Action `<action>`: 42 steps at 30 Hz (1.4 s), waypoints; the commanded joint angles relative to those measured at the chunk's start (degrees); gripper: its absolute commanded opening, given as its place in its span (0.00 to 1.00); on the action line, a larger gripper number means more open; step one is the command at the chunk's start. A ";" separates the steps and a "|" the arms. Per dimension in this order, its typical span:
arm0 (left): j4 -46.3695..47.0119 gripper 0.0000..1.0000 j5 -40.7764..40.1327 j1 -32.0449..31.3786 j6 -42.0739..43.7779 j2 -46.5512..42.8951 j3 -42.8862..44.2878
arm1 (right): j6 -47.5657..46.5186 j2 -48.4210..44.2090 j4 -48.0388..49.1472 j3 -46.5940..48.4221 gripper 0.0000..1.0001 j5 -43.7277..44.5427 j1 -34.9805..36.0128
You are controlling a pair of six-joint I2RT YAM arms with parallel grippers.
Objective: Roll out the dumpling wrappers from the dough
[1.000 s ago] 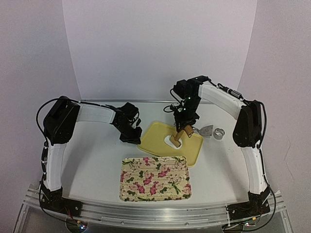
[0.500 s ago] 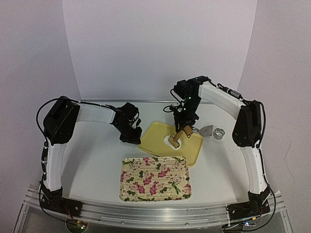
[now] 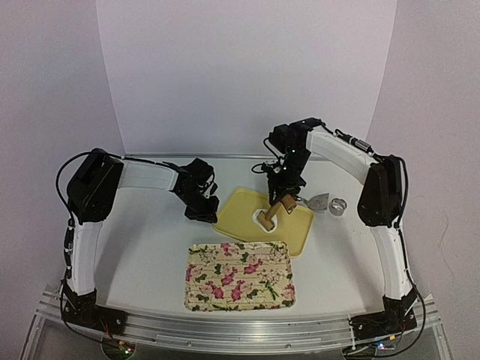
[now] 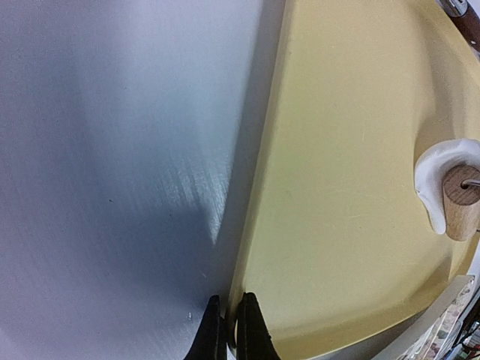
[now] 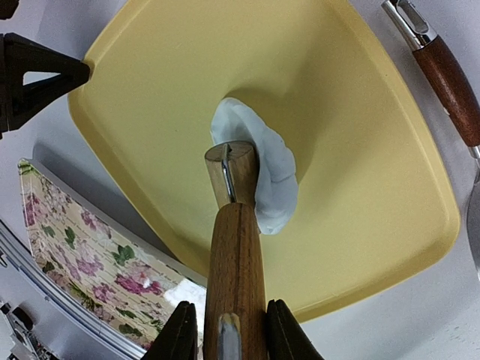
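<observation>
Left arm [image 3: 146, 176]: from its base at the near left of the bench, yours climbs to a high elbow, then the forearm runs almost level to the right, toward the middle.
Left wrist: bent downward, sitting low over the bench.
Left jaws: drawn in almost tip to tip, pinching the left rim of the yellow board [image 4: 345, 187].
Right arm [image 3: 341, 154]: rises from the near right base to an elbow at the right side, then slants up and far-left to its highest joint.
Right wrist: folded steeply down from that joint.
Right jaws: clamped on the wooden handle of the rolling pin [image 5: 236, 255], one finger on either side.
Spacing: your two wrists are apart, not touching.
</observation>
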 commanded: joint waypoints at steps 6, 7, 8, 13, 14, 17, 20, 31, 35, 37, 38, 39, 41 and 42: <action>2.74 0.00 -1.56 0.03 -1.43 3.42 -0.82 | 1.78 16.04 -11.20 -5.90 0.00 -8.75 3.95; 2.74 0.00 -1.57 0.03 -1.42 3.40 -0.88 | 2.00 16.05 -11.21 -5.96 0.00 -8.04 3.95; 2.74 0.00 -1.59 0.03 -1.40 3.37 -0.93 | 2.25 16.03 -11.20 -6.02 0.00 -7.21 3.95; 2.74 0.00 -1.89 0.03 -1.42 2.93 -1.40 | 3.49 14.21 -10.45 -5.63 0.00 -6.23 3.95; 2.77 0.00 -1.94 0.03 -1.41 2.83 -1.42 | 3.87 13.69 -10.34 -4.93 0.00 -6.68 3.97; 2.79 0.00 -2.18 0.03 -1.32 2.71 -1.42 | 5.21 11.46 -10.20 -1.70 0.00 -7.25 3.95; 2.72 0.00 -2.95 0.03 -0.69 2.63 -1.53 | 7.16 8.34 -9.82 1.87 0.00 -9.27 3.95; 2.10 0.00 -8.48 0.27 2.73 3.73 0.44 | 17.21 -10.01 -6.80 5.09 0.00 -12.44 3.68; 1.17 0.00 -10.69 1.08 2.97 4.92 2.19 | 19.06 -15.25 -7.98 4.50 0.00 -10.20 3.25; 1.66 0.00 -11.17 1.79 3.46 4.95 2.51 | 19.21 -16.72 -9.99 4.66 0.00 -7.28 3.08; 2.29 0.00 -11.10 2.10 4.13 4.70 2.33 | 18.77 -17.20 -11.19 4.62 0.00 -5.39 2.85; 3.32 0.00 -10.85 2.36 5.25 4.40 1.90 | 18.17 -17.36 -12.42 4.24 0.00 -3.83 2.54; 5.49 0.00 -9.43 2.67 7.66 3.76 1.08 | 17.09 -16.53 -15.18 3.91 0.00 1.18 2.05; 6.00 0.00 -8.66 2.73 9.03 3.65 0.98 | 16.25 -15.63 -16.83 4.20 0.00 3.69 1.96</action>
